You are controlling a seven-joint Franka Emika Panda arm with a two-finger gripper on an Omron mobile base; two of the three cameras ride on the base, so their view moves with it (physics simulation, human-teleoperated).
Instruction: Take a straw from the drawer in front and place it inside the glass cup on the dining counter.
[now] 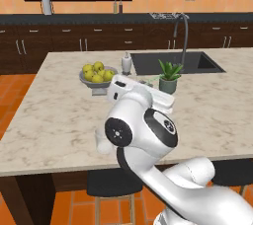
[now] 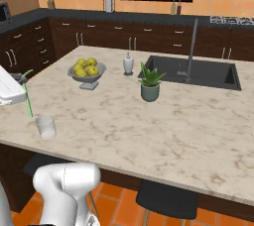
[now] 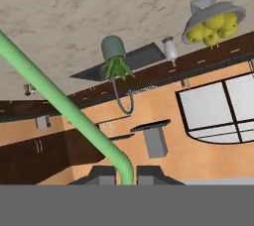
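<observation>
Pinching straw (image 3: 59, 102) between closed fingers, tool (image 3: 126, 174) cut off at frame edge; cup (image 2: 45, 126) at straw's 5 o'clock on worktop (image 2: 163, 121), partly hidden behind arm in left view.

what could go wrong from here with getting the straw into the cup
1. The straw hangs from the shut end effector beside the glass cup, not over its mouth; released now, it would likely land on the dining counter.
2. The cup is small and light-looking; lowering the straw off-centre could catch its rim and tip it.
3. The cup stands near the counter's front edge, so a knock might push it off.
</observation>
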